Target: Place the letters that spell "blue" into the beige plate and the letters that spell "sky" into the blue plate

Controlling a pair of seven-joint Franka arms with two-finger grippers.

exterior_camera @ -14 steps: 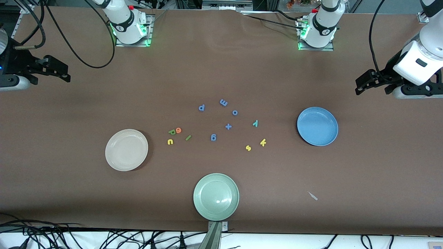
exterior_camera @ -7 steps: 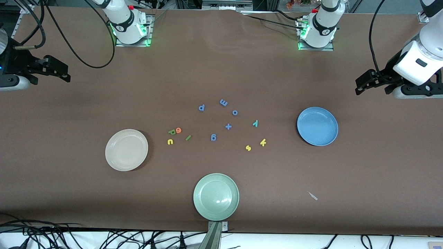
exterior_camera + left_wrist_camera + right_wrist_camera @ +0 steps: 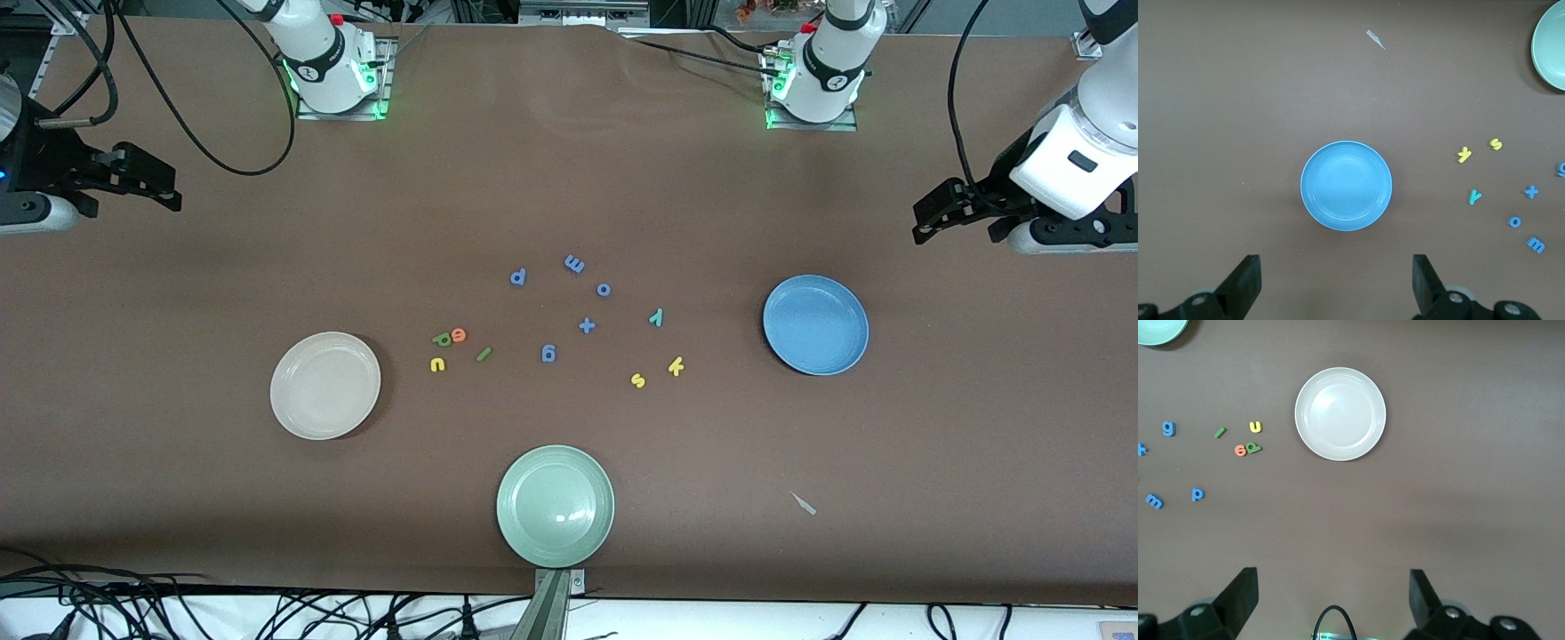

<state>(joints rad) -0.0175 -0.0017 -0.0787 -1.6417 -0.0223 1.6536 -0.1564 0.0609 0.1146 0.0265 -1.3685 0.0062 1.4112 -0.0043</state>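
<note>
The beige plate [image 3: 325,386] [image 3: 1340,413] lies bare toward the right arm's end. Beside it lie the green b [image 3: 441,339], orange e [image 3: 459,334], yellow u [image 3: 436,364] and green l [image 3: 484,354]. The blue plate [image 3: 815,324] [image 3: 1346,185] lies bare toward the left arm's end, with the yellow s [image 3: 637,380], yellow k [image 3: 676,365] and teal y [image 3: 656,316] beside it. My left gripper [image 3: 925,222] [image 3: 1336,283] hangs open over bare table by the blue plate. My right gripper [image 3: 164,188] [image 3: 1333,600] hangs open at the right arm's end, holding nothing.
Several all-blue letters, among them p [image 3: 518,277], m [image 3: 574,263] and g [image 3: 548,353], lie between the two groups. A pale green plate [image 3: 555,505] sits nearest the front camera. A small scrap [image 3: 804,504] lies on the brown table cover.
</note>
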